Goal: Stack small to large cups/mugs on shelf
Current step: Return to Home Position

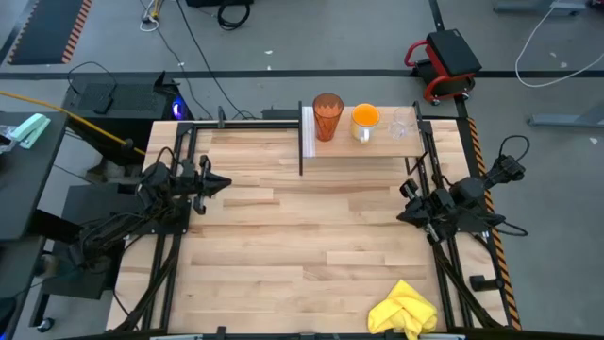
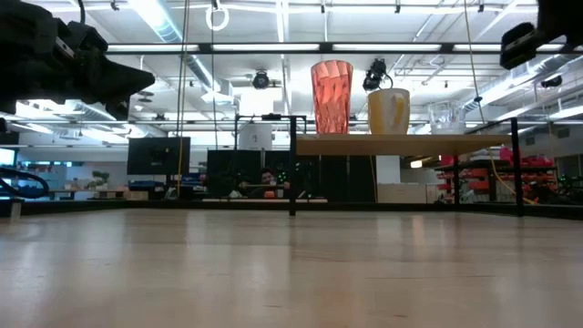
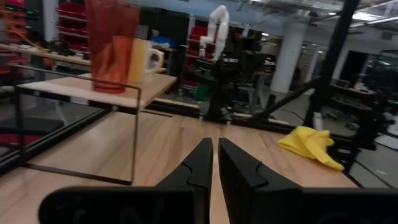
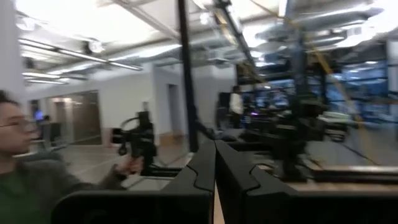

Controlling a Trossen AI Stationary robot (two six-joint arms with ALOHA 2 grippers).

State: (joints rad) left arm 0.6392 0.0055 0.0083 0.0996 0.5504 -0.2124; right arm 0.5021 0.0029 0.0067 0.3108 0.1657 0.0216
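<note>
Your left gripper (image 1: 223, 182) is raised at the table's left side, fingers clenched on nothing. Your right gripper (image 1: 407, 209) is at the right side, fingers likewise closed and empty. Both tips face inward across the table (image 1: 283, 246).

- All three cups stand on the shelf (image 1: 377, 147), well apart from either gripper.
- They form one row along the shelf's length: tumbler (image 1: 327, 117) next to the white end panel, orange cup (image 1: 364, 120) in the middle, glass (image 1: 401, 123) towards the right end.
- Each is upright, mouth up, long axis vertical, with a small gap between neighbours.
- The shelf runs along the far edge on the right half, nearer your right arm.
- Bare planks lie between the arms.
- A yellow cloth (image 1: 404, 310) is bunched at the near right edge.
</note>
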